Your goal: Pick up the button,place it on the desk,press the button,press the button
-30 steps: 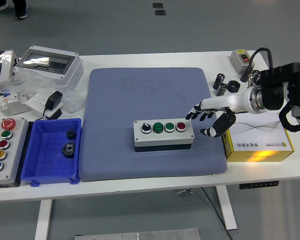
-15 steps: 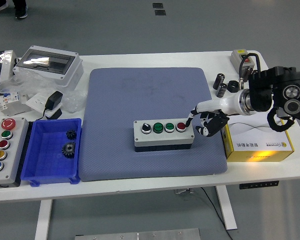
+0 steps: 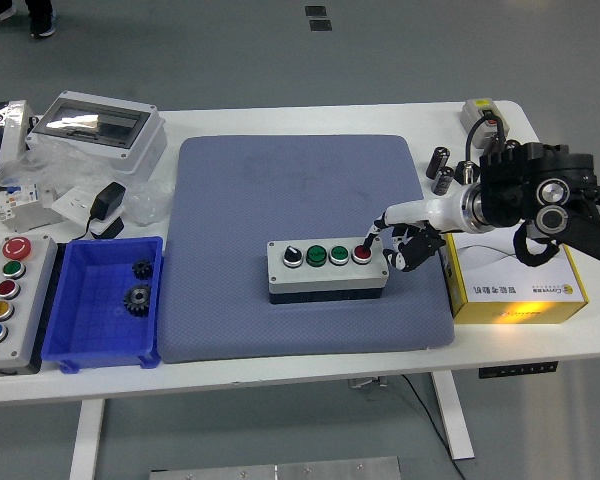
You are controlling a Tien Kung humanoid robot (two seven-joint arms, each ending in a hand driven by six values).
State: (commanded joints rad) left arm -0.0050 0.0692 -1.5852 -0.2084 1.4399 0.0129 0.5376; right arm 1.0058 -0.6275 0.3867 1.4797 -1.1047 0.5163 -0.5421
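A grey button box point(image 3: 326, 268) lies on the blue mat point(image 3: 300, 220). It carries a black selector knob point(image 3: 292, 256), two green buttons point(image 3: 327, 254) and a red button point(image 3: 362, 253) at its right end. My right hand point(image 3: 395, 240) comes in from the right. Its index finger point(image 3: 372, 232) is stretched out with the tip on the red button. Its other fingers are curled beside the box's right end. The left arm does not show.
A yellow and white carton point(image 3: 520, 285) lies under my right forearm. Black cylinders point(image 3: 441, 166) and a small switch box point(image 3: 480, 115) stand behind it. At the left are a blue bin point(image 3: 105, 300) with gears, a second button box point(image 3: 10, 300) and a clear-lidded enclosure point(image 3: 95, 130).
My right hand has moved left and down toward the box. Its fingers went from spread to curled, with the index finger now on the red button.
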